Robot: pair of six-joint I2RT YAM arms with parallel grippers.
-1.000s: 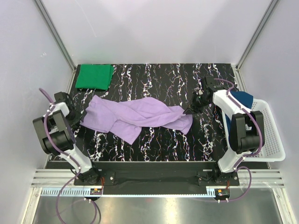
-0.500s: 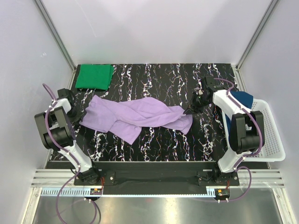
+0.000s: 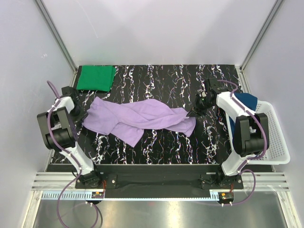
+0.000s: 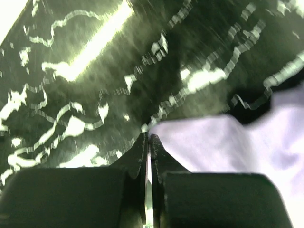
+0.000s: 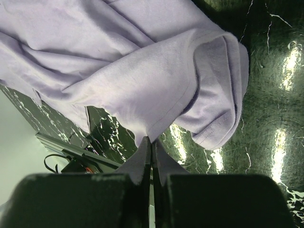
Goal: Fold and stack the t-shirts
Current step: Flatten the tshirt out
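Note:
The lavender t-shirt (image 3: 137,117) lies crumpled across the middle of the black marbled table (image 3: 156,78). My left gripper (image 3: 81,110) is at the shirt's left edge; in the left wrist view its jaws (image 4: 148,138) are shut, with a corner of the lavender t-shirt (image 4: 213,142) pinched at the tips. My right gripper (image 3: 192,113) is at the shirt's right end, shut (image 5: 152,141) on the hem of the lavender t-shirt (image 5: 133,71). The green t-shirt (image 3: 96,77) lies folded at the far left corner. The dark blue t-shirt (image 3: 247,101) sits in the basket behind the right arm.
A white mesh basket (image 3: 278,137) stands off the table's right edge beside the right arm. Grey walls with metal posts close in the sides and back. A rail (image 3: 156,183) runs along the near edge by the arm bases.
The left arm moved a little toward the far side, to the shirt's left edge, and its jaws went from open to shut there. The right arm and the shirt stayed as they were.

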